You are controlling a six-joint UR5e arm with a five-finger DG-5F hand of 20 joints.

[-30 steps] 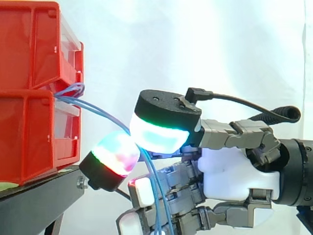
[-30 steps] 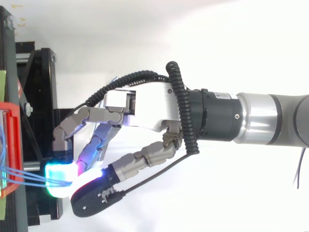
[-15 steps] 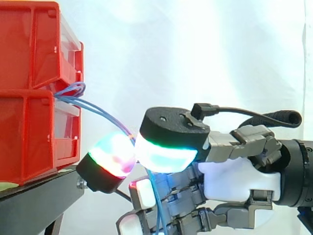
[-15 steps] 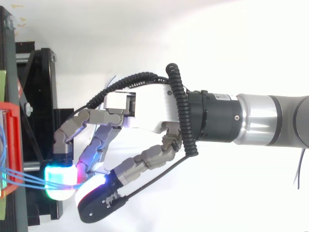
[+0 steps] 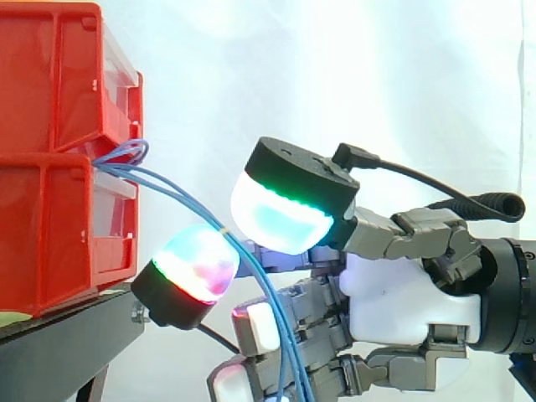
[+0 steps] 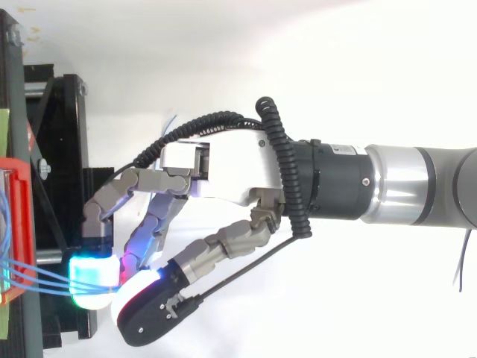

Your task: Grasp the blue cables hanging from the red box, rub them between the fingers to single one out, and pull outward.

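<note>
Blue cables (image 5: 167, 186) leave the gap between two stacked red bins (image 5: 50, 84) and arc down to the right. They run between a finger pad (image 5: 194, 266) glowing green and magenta and the thumb pad (image 5: 280, 216) glowing white and cyan, then drop past the lower fingers. My hand (image 5: 402, 293) reaches in from the right with fingers and thumb curled, the cables lying between them. From above, the cables (image 6: 37, 274) stretch from the red bin (image 6: 19, 224) into the pads, and the hand (image 6: 223, 168) extends leftward.
The bins rest on a black stand (image 5: 67, 335), whose frame (image 6: 63, 149) lies just left of the fingers. A white curtain is behind. Open space lies to the right of the bins, around the arm.
The thumb pad has risen and tilted upward over the finger pad, sliding along the cables. The finger pad and the cables' arc have stayed nearly in place.
</note>
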